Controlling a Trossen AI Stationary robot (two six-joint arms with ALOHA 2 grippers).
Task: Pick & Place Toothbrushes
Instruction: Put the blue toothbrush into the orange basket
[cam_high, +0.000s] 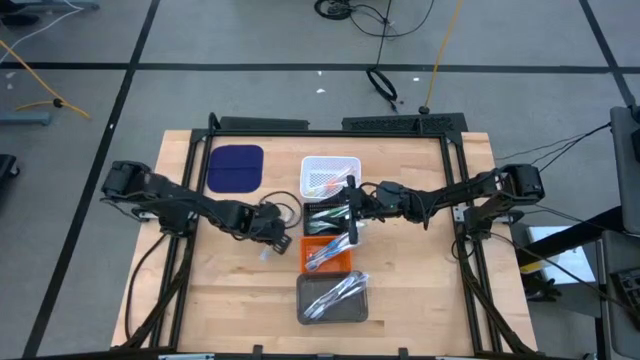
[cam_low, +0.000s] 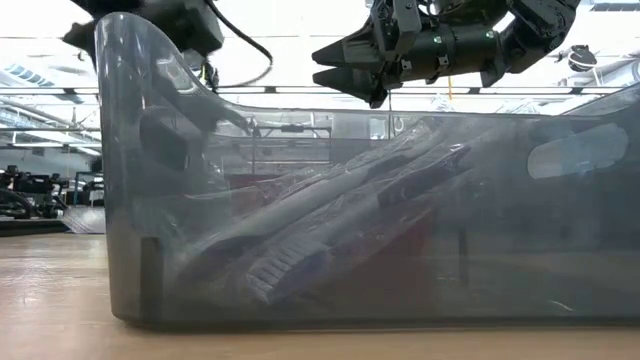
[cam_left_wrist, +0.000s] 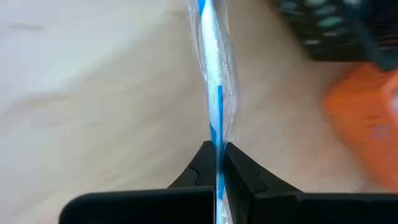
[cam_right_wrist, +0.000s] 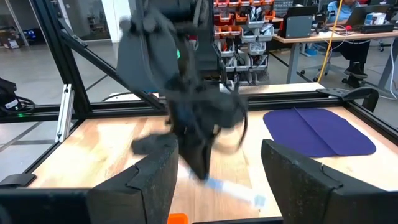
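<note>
Pinching a wrapped blue-and-white toothbrush (cam_left_wrist: 212, 93) between closed fingers, the left gripper (cam_high: 275, 235) sits low over the bare wood just left of the orange tray (cam_high: 327, 255); only the left wrist view shows that grip plainly, the brush running straight out from the fingertips (cam_left_wrist: 202, 165); the right wrist view shows the same brush (cam_right_wrist: 233, 190) from the far side, its head near the table (cam_right_wrist: 93, 149); the right gripper (cam_high: 352, 210) hovers over the black tray (cam_high: 325, 218), jaws wide apart and empty; the high view shows more toothbrushes in the white tray (cam_high: 330, 175) and grey tray (cam_high: 332, 298); the low view looks through that grey tray's wall (cam_low: 150, 200).
</note>
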